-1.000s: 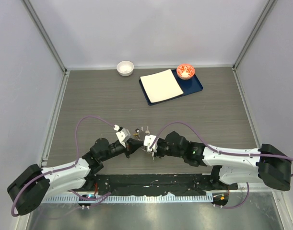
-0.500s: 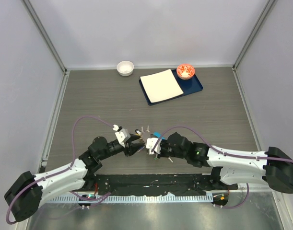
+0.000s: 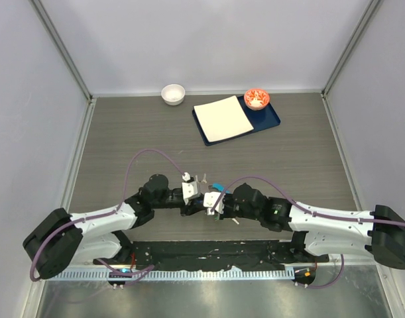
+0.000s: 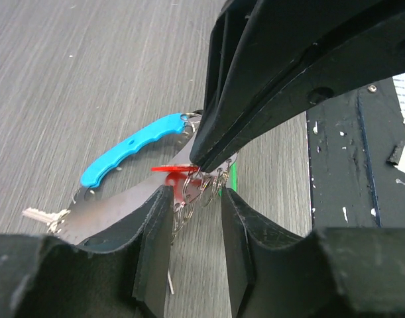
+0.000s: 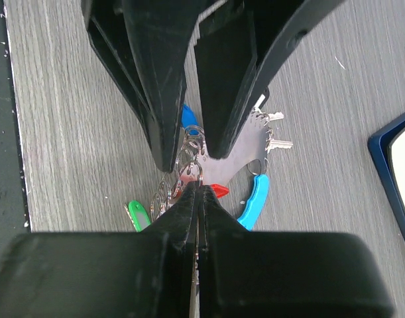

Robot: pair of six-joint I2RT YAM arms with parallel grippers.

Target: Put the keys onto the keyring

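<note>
Two sets of jaws meet nose to nose over the keys (image 5: pixel 217 191) at about 6 o'clock on the surface (image 3: pixel 122 132). Right jaws are pinched together on a small split ring (image 5: pixel 193 171); left jaws stand apart, straddling the other rings. The keyring (image 5: pixel 253 199), blue crescent and all, lies at about 1 o'clock of that pinch. Best bet: right holds dead steady while left closes on just one ring, not the whole tangle, or everything drags along.

The keyring (image 4: pixel 132 147) carries a bright blue crescent; the keys (image 5: pixel 137 213) show green, red and blue heads on silver metal — all on a grey, fine-streaked wood-grain table (image 3: pixel 136 132). The tray (image 3: pixel 272 120) is navy.
</note>
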